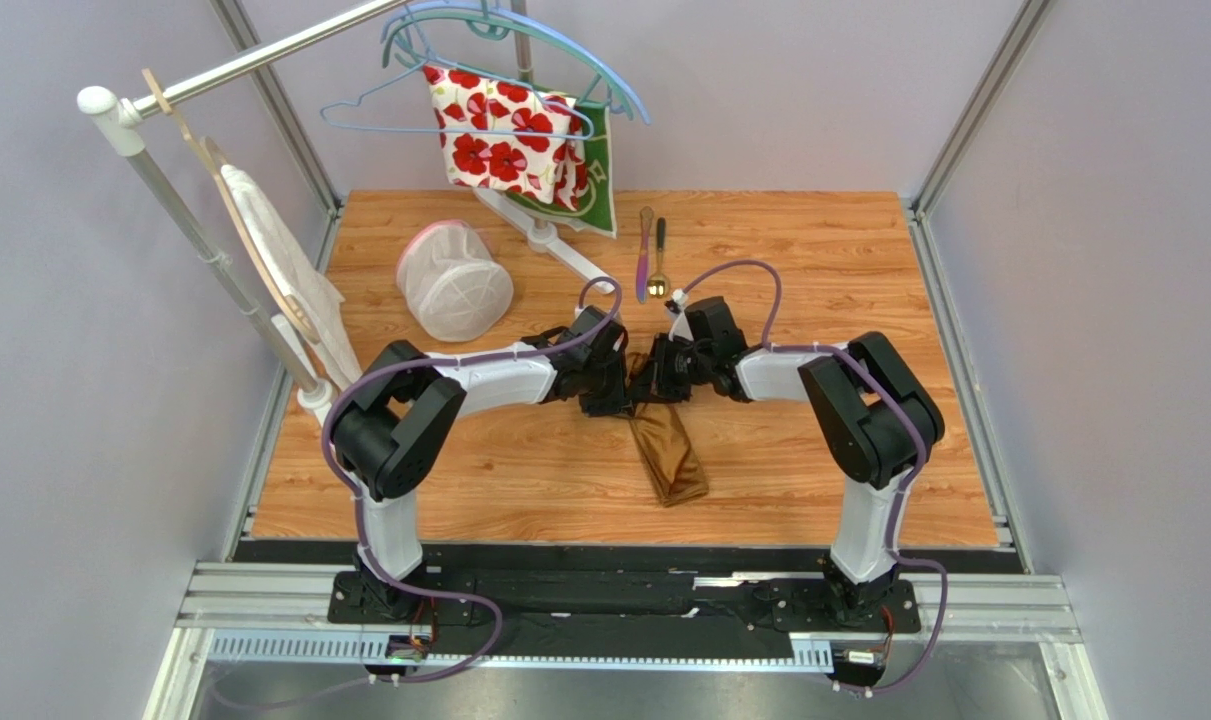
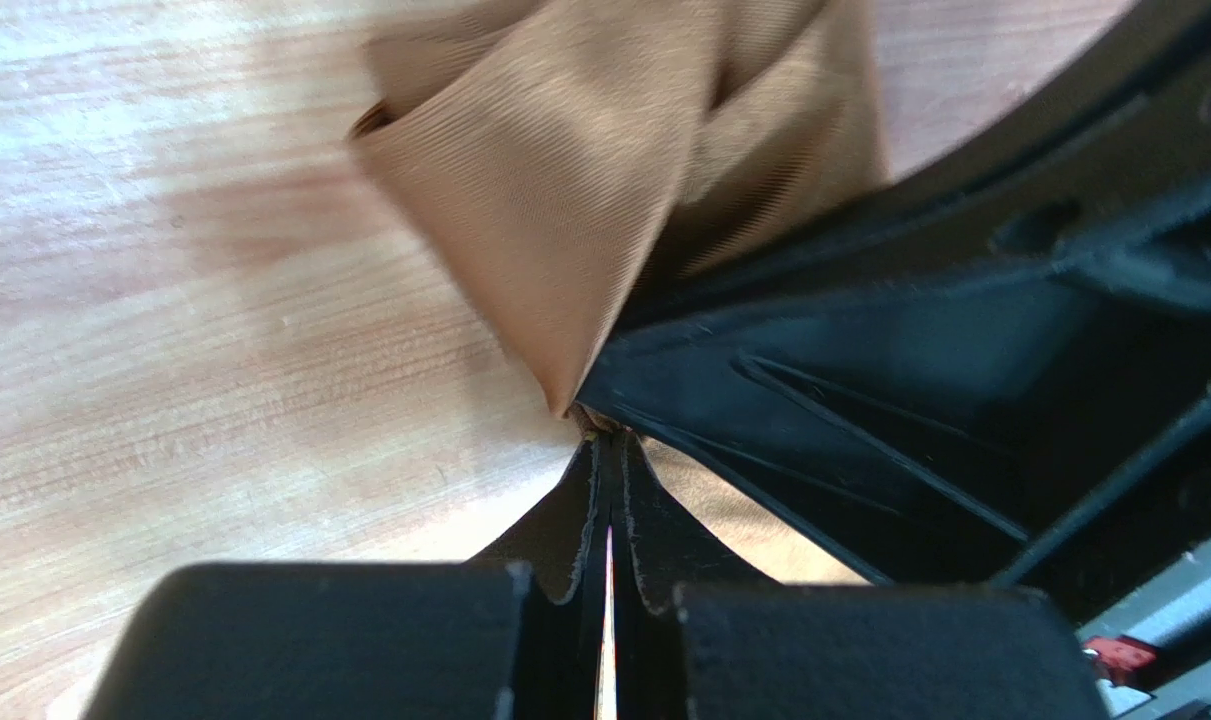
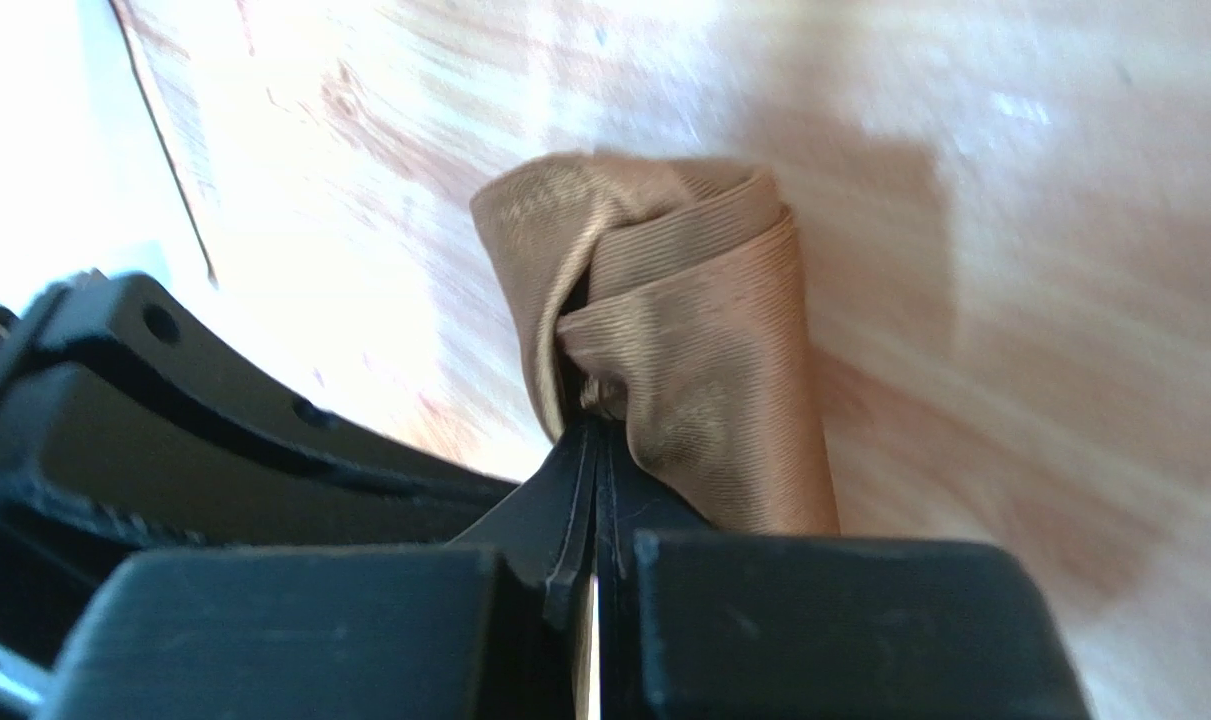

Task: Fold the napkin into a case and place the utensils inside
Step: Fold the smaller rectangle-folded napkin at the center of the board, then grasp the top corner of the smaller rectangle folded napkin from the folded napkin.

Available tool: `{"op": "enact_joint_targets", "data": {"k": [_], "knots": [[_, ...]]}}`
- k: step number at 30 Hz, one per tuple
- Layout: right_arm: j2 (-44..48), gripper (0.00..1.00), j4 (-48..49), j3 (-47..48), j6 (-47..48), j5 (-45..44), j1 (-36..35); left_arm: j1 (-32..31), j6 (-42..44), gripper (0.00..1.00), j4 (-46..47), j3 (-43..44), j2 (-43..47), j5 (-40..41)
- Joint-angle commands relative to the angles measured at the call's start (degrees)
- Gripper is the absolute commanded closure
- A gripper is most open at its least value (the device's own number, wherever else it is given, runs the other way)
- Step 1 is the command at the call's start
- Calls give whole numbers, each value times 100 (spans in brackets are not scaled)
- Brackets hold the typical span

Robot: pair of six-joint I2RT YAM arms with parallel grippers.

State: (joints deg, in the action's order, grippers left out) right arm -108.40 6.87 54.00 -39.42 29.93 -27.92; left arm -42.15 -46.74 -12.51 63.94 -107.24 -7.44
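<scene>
The golden-brown satin napkin (image 1: 670, 455) lies folded into a narrow strip on the wooden table, its far end lifted between both grippers. My left gripper (image 1: 620, 393) is shut, pinching a pointed corner of the napkin (image 2: 566, 195) at its fingertips (image 2: 584, 495). My right gripper (image 1: 659, 375) is shut on a rolled fold of the napkin (image 3: 701, 345), and its black body fills the right of the left wrist view. The utensils lie side by side at the far edge: a purple-pink knife (image 1: 644, 249) and a gold-bowled spoon (image 1: 658, 260), apart from both grippers.
A white mesh basket (image 1: 454, 281) stands at the far left of the table. Hangers on a rail carry a white cloth with red flowers (image 1: 509, 132) and a green cloth (image 1: 607, 177). A pale garment (image 1: 284, 278) hangs on the left rack.
</scene>
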Motion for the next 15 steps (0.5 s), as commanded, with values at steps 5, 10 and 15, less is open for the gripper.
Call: {"op": "enact_joint_targets", "data": {"k": [5, 10, 15], "knots": [[327, 100, 148, 50, -171, -23, 138, -30, 139, 100, -67, -172, 151, -38], [1057, 99, -81, -249, -119, -5, 313, -39, 183, 89, -58, -224, 466, -56], [1023, 98, -108, -179, -31, 65, 472, -39, 385, 73, -435, 21, 880, 93]]}}
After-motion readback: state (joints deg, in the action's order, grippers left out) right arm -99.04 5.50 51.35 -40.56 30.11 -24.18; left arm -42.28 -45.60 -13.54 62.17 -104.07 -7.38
